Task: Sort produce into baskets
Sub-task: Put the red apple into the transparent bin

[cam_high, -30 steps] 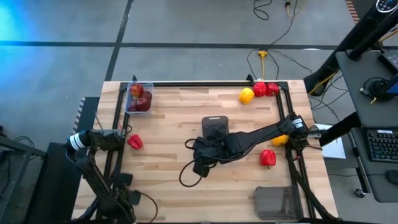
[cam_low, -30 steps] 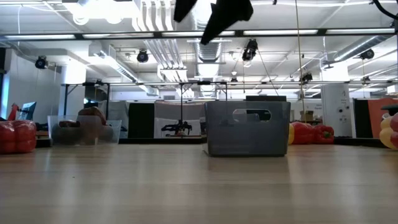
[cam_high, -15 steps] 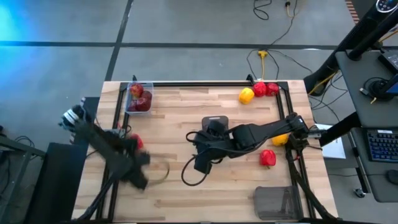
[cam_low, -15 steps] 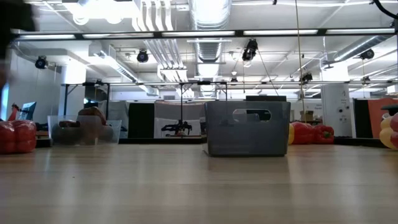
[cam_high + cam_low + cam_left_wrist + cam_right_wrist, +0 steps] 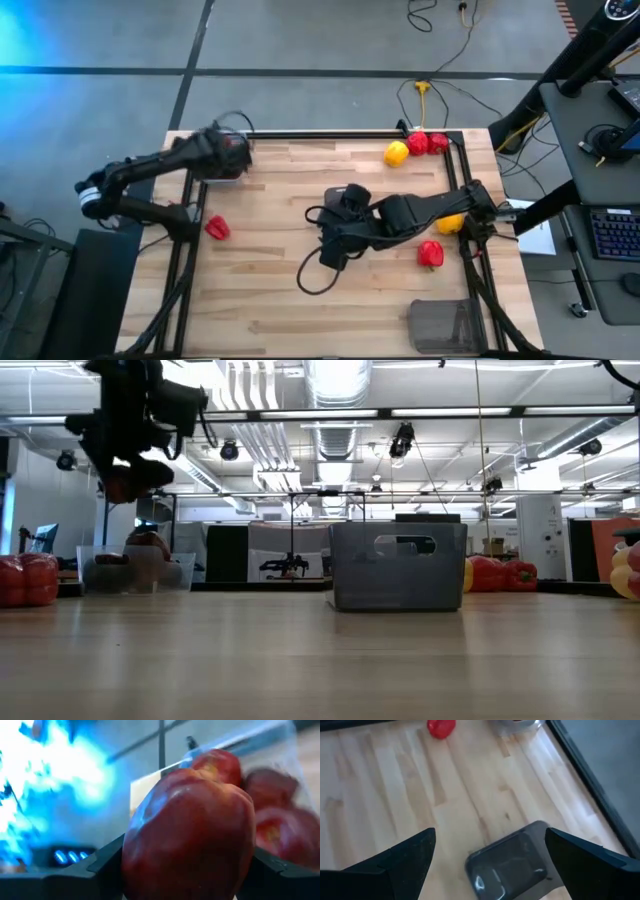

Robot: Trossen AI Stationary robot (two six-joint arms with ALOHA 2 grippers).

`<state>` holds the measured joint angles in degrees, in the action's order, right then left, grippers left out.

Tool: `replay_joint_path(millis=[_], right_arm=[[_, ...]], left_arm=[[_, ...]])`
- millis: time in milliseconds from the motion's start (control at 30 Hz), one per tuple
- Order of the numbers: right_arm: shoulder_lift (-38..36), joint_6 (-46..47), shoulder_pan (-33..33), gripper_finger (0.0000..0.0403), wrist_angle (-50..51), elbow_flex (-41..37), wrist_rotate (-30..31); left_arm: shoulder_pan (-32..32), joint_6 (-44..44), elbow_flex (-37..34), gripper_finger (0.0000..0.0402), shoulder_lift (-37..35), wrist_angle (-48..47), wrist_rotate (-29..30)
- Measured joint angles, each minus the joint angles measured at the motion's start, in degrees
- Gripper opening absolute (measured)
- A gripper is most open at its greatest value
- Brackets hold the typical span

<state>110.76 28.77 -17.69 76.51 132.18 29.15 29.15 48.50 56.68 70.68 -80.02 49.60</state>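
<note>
Left gripper jaws clenched on apple, above clear bin with other apples. Right gripper jaws released, over dark grey bin. Risk: bin crowded, dropped apple may bounce out.

Two dark jointed arms trail black looping cables; left one white-banded.

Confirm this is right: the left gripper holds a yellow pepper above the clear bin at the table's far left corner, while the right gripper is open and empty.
Not quite. The left gripper holds a dark red apple, not a yellow pepper; the left wrist view shows it clamped between the fingers, with the clear bin beyond. The rest stands: the right gripper is open and empty.
</note>
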Motion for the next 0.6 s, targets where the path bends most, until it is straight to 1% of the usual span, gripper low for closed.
replay_joint_path(millis=[100, 200, 300, 433, 533, 600], right_arm=[[0.0, -3.6, 1.9, 0.0368, -0.8, 0.3, 0.0], [0.0, -7.3, 4.1, 0.0368, -1.0, 0.7, 0.0], [0.0, -10.1, 6.0, 0.0368, -0.9, 0.8, -0.3], [0.0, -14.0, 7.5, 0.0368, -0.1, 0.8, -1.1], [0.0, -17.1, 8.3, 0.0368, -0.1, 0.8, -1.1], [0.0, -17.7, 8.8, 0.0368, -0.1, 0.8, -1.1]], left_arm=[[7.0, 0.4, -1.1, 0.026, -0.3, 8.1, -3.6], [10.1, 1.6, -2.2, 0.026, -0.4, 13.0, -5.2], [11.1, 3.1, -3.9, 0.026, -0.2, 15.3, -4.4], [11.2, 0.3, -6.7, 0.0264, 0.4, 19.4, -3.7], [11.2, -0.1, -9.1, 0.0275, 1.0, 22.6, -3.7], [11.2, -2.0, -9.9, 0.0286, 1.4, 24.6, -3.7]])
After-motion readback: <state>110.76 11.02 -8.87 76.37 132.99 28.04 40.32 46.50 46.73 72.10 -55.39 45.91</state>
